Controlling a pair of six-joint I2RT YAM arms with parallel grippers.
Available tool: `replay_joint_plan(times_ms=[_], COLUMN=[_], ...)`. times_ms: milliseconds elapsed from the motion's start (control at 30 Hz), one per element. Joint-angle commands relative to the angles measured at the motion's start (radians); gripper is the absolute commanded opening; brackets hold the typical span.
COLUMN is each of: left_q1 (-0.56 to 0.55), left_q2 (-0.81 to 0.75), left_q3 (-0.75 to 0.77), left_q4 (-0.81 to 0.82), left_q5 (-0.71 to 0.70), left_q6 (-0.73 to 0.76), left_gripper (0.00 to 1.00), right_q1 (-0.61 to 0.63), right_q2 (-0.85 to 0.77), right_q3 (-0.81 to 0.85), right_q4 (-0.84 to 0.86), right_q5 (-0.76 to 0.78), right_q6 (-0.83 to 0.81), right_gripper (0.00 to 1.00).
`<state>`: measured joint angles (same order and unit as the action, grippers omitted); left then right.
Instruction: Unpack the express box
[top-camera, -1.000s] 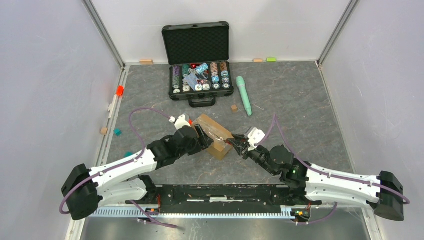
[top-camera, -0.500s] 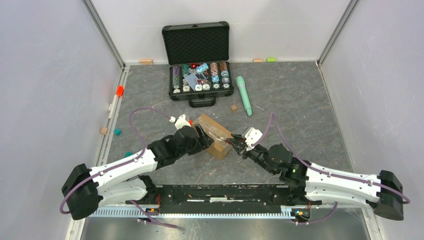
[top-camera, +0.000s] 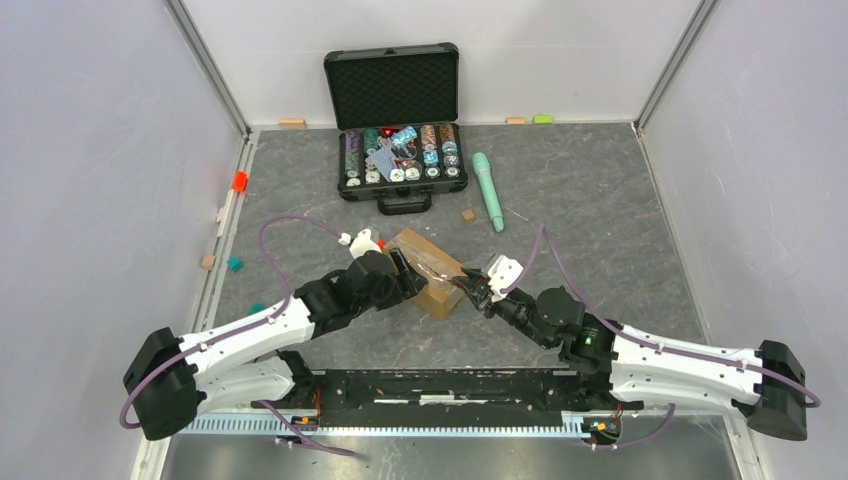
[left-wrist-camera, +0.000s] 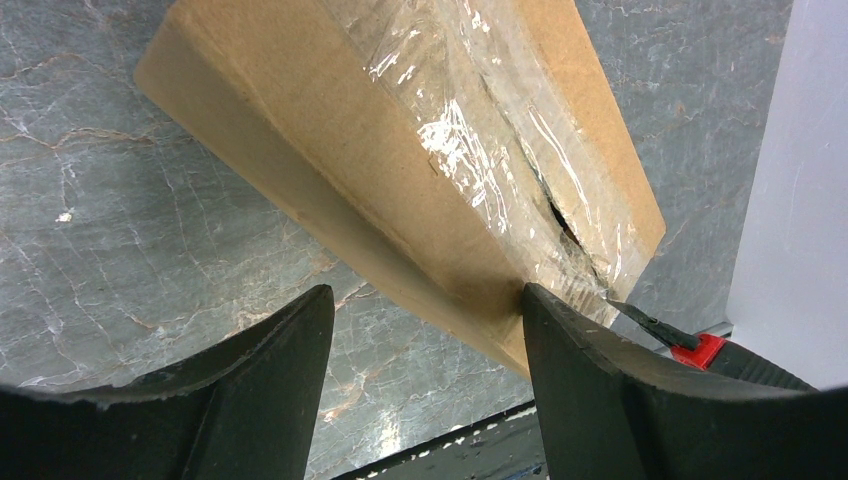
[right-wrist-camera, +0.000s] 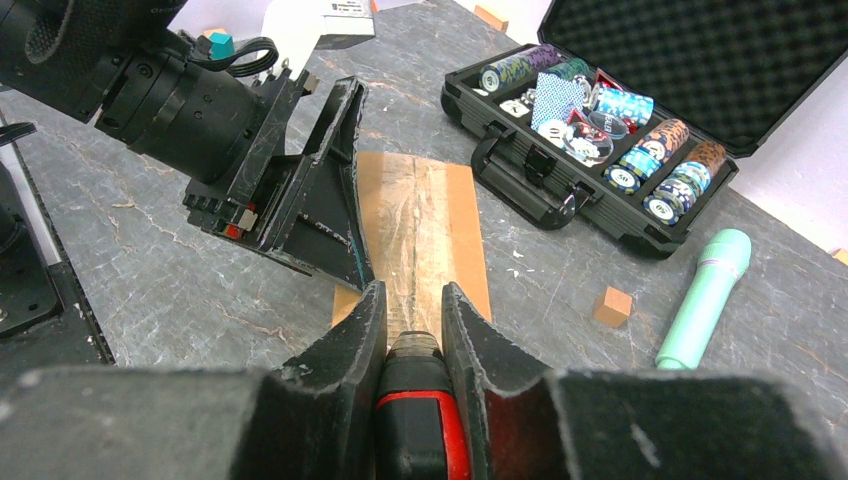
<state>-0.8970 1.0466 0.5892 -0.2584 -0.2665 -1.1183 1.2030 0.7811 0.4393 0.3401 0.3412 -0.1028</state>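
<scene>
The express box (top-camera: 430, 268), brown cardboard with glossy clear tape along its top seam, lies on the table between my two arms. In the left wrist view the tape on the box (left-wrist-camera: 400, 130) is torn open toward the near end. My left gripper (left-wrist-camera: 425, 300) is open: its right finger (left-wrist-camera: 590, 380) rests against the box's side, and its left finger (left-wrist-camera: 270, 370) stands apart over bare table. My right gripper (right-wrist-camera: 414, 300) is shut on a red and black cutter (right-wrist-camera: 420, 410). The cutter's blade (left-wrist-camera: 640, 322) meets the taped seam at the box's near end (right-wrist-camera: 420, 230).
An open black case of poker chips (top-camera: 400, 160) stands at the back centre. A mint green cylinder (top-camera: 488, 190) and a small wooden cube (top-camera: 467, 215) lie to its right. Small coloured blocks (top-camera: 238, 181) sit along the left rail.
My right arm has turned slightly at the wrist with the cutter. The left arm and the box have not visibly moved.
</scene>
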Motion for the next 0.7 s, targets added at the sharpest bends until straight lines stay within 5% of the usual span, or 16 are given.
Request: replay_joint_plan(times_ms=[0,667], left_q1=[0.017,0.027], left_q2=[0.025,0.040], left_q3=[-0.021,-0.008], left_q4=[-0.162,-0.167], left_q5=[-0.043,-0.030], left_q6=[0.031,0.048], left_gripper=[0.75,0.75], right_q1=[-0.002,0.003], right_q2=[-0.001,-0.018], right_q3=[0.055,-0.135], right_q4=[0.016,0.021], right_q5=[0.047,0.095], right_q6=[-0.063,-0.010], right_gripper=[0.00,0.00])
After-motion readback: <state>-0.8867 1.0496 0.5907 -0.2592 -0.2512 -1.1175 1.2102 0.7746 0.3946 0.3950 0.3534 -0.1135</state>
